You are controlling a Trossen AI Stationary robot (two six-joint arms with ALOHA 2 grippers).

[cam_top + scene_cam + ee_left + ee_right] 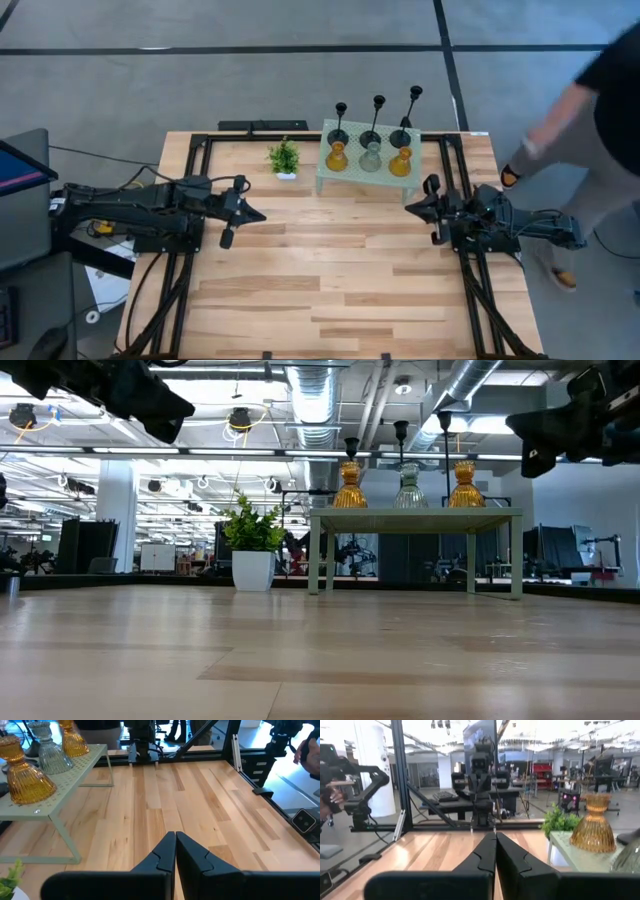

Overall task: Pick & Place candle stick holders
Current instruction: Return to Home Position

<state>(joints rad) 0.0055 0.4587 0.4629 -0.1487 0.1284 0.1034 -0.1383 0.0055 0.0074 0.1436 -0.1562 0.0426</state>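
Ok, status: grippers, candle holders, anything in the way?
Left gripper shut, empty. Right gripper shut, empty. Six candle stick holders on the mesh stand. Person off the table's right side.

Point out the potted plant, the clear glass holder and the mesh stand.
potted plant (284,157): high view, on its leaves.
clear glass holder (410,495): low view, on its ribbed body.
mesh stand (415,521): low view, on its front rail.

no text, label, brand, number or sign can be read anywhere, neither on the candle stick holders (371,157) nor on the mesh stand (360,183).
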